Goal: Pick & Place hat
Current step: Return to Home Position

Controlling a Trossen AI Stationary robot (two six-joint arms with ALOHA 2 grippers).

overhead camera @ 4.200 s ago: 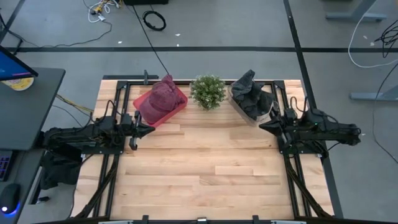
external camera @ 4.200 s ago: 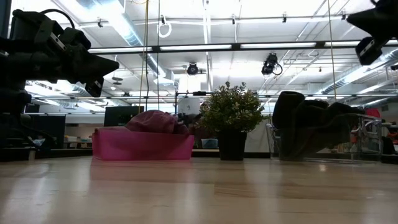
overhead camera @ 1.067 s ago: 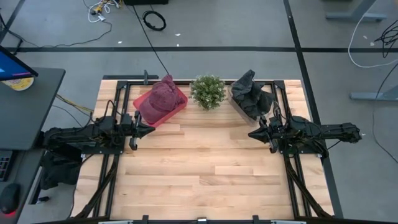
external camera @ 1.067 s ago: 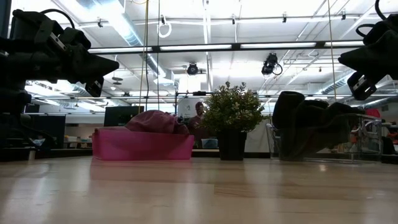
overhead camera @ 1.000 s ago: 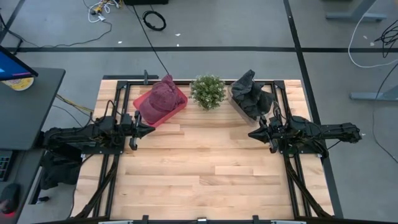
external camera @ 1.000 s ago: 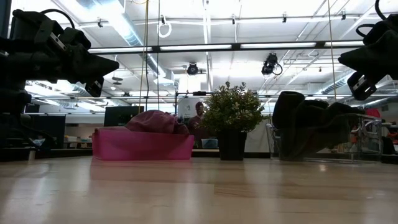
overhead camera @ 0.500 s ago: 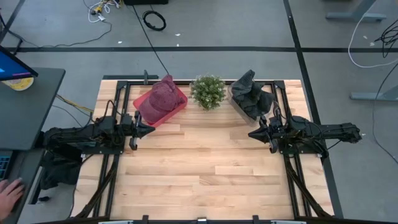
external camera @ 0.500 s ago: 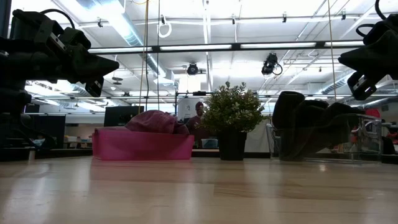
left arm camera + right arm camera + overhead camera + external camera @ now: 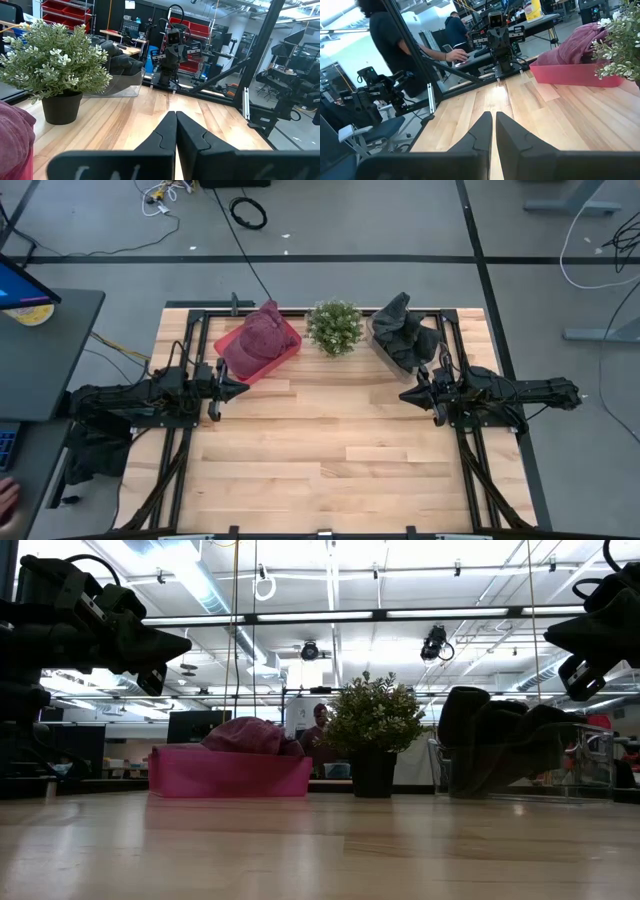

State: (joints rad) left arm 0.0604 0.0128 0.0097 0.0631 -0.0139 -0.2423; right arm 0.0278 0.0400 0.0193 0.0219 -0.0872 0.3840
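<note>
While left gripper rests fingers-together beside red cap, right gripper, also pinched empty, sits near black caps.

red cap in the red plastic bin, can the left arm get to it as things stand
Probably yes. The dark red fabric cap sits uncovered in the red plastic bin, just beyond the left gripper, with nothing between them; the gripper is shut and would need opening.

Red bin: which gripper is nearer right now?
Left. The left gripper sits close beside the red bin; the right gripper is across the table, near the black caps.
</note>
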